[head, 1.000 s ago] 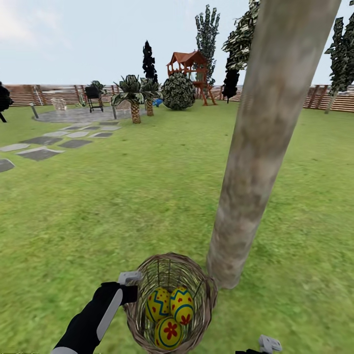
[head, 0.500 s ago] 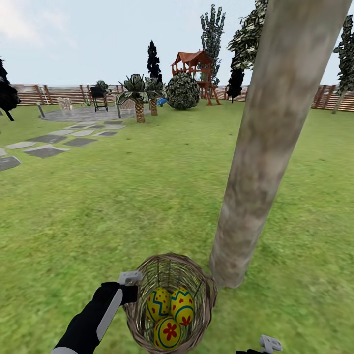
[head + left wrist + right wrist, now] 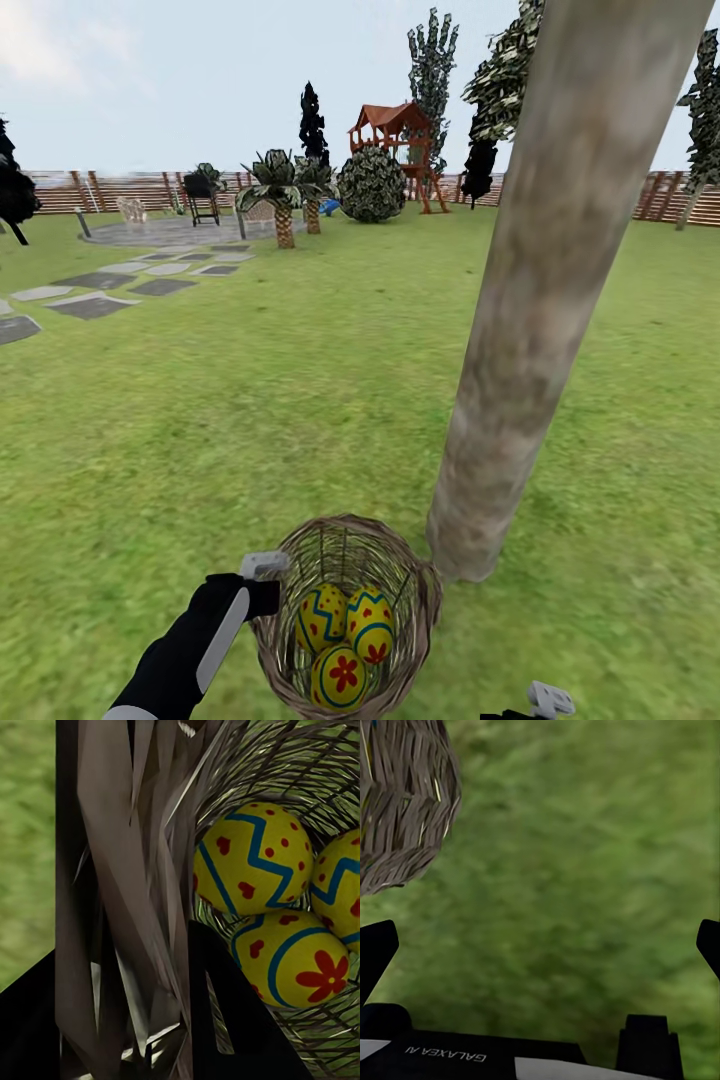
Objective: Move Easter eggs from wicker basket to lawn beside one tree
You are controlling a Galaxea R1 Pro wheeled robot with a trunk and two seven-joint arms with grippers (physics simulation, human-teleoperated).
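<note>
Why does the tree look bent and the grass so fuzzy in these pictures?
Head view: wide-lens distortion makes the tree lean, and there are hardly any cast shadows. Right wrist view: the lawn is a soft blur. Left wrist view: the wicker basket is close, smeared into streaks.

Flat, bright daylight with almost no cast shadows; grass textures smear softly, wrist views blurrier.

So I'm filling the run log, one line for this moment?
left gripper: shut on wicker basket rim | right gripper: open over lawn | Easter eggs: three in basket | tree: beside basket
</note>
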